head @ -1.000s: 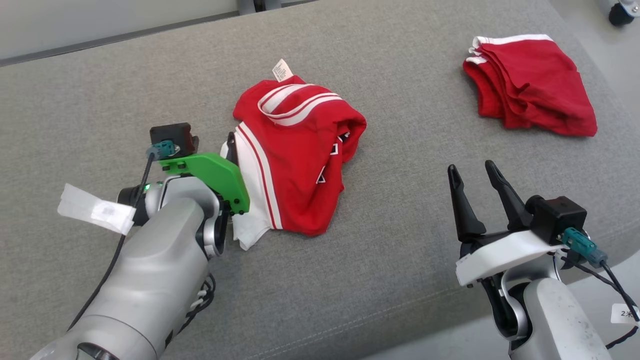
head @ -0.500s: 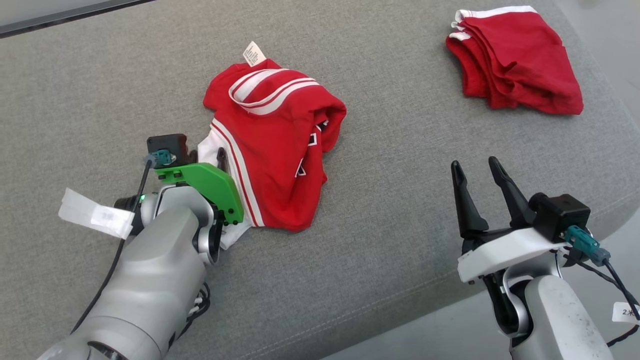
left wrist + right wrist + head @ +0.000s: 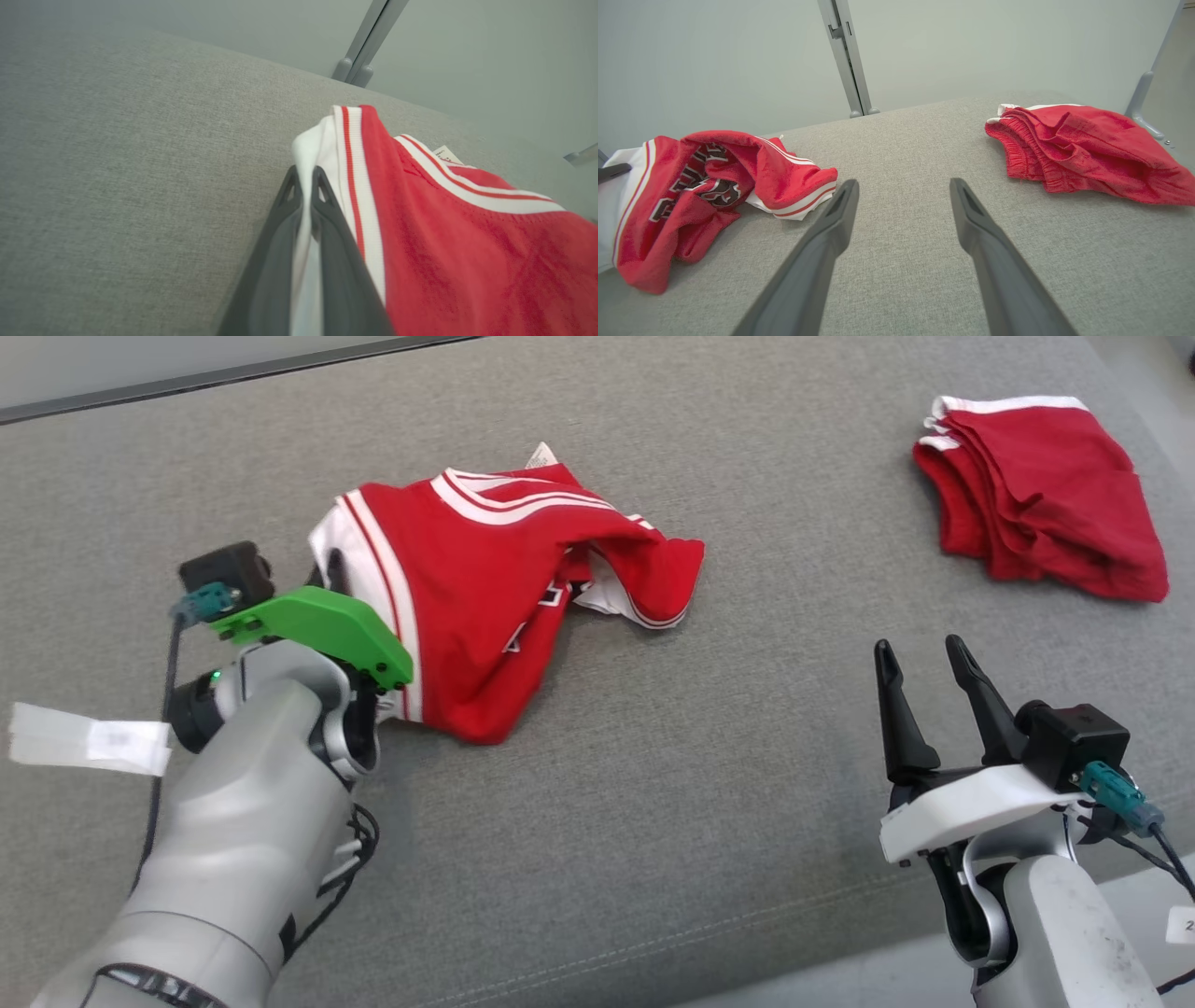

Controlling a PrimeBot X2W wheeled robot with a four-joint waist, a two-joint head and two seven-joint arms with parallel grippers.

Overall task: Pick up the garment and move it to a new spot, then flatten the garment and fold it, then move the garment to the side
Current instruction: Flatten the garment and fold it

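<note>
Garment — a red jersey with white striped trim — lies crumpled on the grey fabric counter, well apart from the folded red shorts, with bare cloth between the two. The left claw is at the jersey's white edge, on the side away from the shorts. The right claw hangs on the near side of the shorts, by the counter's near edge, fingers apart and holding nothing.

From the left wrist, the left claw is clamped together on the garment's white hem, and bare counter spreads beyond it.

From the right wrist, the right claw stands open over bare counter — garment on one side, shorts by the far corner.
</note>
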